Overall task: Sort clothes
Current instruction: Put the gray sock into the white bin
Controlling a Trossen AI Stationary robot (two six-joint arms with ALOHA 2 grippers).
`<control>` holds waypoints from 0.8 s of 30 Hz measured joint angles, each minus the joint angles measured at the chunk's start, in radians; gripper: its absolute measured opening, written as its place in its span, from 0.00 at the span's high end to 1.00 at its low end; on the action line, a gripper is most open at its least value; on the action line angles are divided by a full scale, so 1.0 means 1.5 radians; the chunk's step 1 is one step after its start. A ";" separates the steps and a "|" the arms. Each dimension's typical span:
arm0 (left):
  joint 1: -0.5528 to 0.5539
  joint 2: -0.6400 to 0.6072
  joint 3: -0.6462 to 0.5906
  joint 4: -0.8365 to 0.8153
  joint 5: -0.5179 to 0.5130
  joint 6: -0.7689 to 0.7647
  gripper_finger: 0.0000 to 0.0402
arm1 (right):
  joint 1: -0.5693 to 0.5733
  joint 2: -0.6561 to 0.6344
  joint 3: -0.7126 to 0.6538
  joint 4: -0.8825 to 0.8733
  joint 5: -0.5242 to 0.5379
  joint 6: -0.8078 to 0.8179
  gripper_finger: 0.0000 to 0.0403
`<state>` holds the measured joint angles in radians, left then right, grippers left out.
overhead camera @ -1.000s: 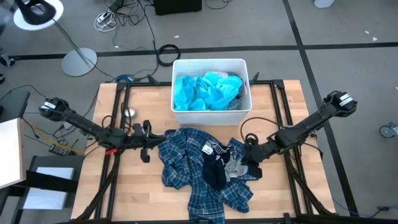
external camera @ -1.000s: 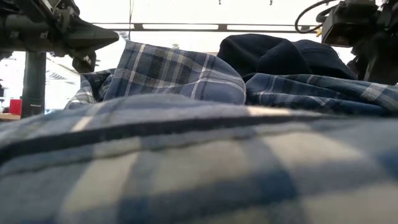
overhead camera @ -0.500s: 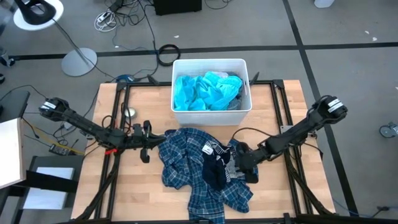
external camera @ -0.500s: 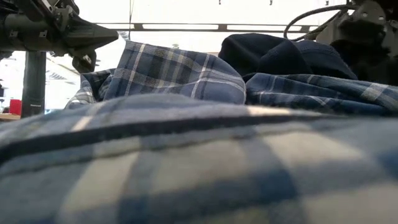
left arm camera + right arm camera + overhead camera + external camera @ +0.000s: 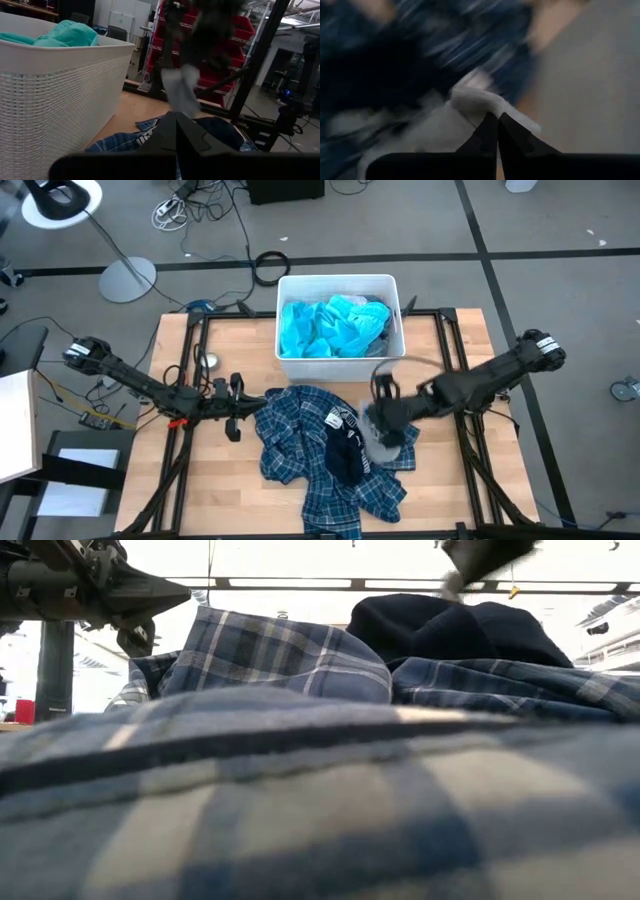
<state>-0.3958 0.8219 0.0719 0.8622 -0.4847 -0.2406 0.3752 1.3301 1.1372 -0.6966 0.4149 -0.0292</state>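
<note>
A heap of clothes lies on the table's middle: a blue-and-white plaid shirt [image 5: 295, 445] with a dark garment [image 5: 345, 458] on top of it. My right gripper [image 5: 383, 420] is above the heap's right side, shut on a light grey garment [image 5: 382, 435], which also shows in the left wrist view [image 5: 181, 92]. My left gripper [image 5: 236, 408] waits shut and empty at the heap's left edge. A turquoise shirt [image 5: 325, 325] lies in the white bin [image 5: 338, 279]. My right gripper pinches a rolled edge of the grey garment [image 5: 479, 102] between its two shut fingers. The fingers come from above, slanting from the table's right. The garment hangs slack below the fingers [image 5: 186, 102], above the heap; whether its lower end is clear of the heap I cannot tell.
The white bin stands at the table's far middle, just beyond the heap. Black frame bars [image 5: 455, 370] run along the table's left and right sides. Bare wood [image 5: 215, 480] shows left and right of the heap.
My right gripper has first gone toward the heap and down onto its right side. It has then risen and moved toward the far edge. The grey garment has come up out of the heap with it. The plaid shirt has stayed in place.
</note>
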 joint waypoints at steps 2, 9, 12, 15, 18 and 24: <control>0.000 0.000 0.000 0.000 0.000 0.004 1.00 | -0.032 -0.001 0.057 -0.001 0.031 -0.077 0.99; 0.000 0.001 0.000 -0.002 0.000 0.018 1.00 | -0.190 -0.002 0.200 0.125 0.043 -0.301 0.99; 0.001 0.001 0.000 -0.002 0.000 0.022 1.00 | -0.273 -0.002 0.227 0.234 0.043 -0.338 0.99; 0.001 0.001 0.000 0.000 0.000 0.031 1.00 | -0.355 -0.002 0.230 0.324 0.044 -0.332 0.99; 0.001 0.001 0.000 0.000 0.000 0.032 1.00 | -0.426 0.002 0.230 0.309 0.038 -0.261 0.99; 0.001 0.001 0.000 -0.006 0.000 0.032 1.00 | -0.519 0.036 0.219 0.111 -0.114 -0.055 0.94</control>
<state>-0.3946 0.8238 0.0715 0.8536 -0.4853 -0.1932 -0.4036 1.3835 1.4652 -0.5301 0.2432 -0.1121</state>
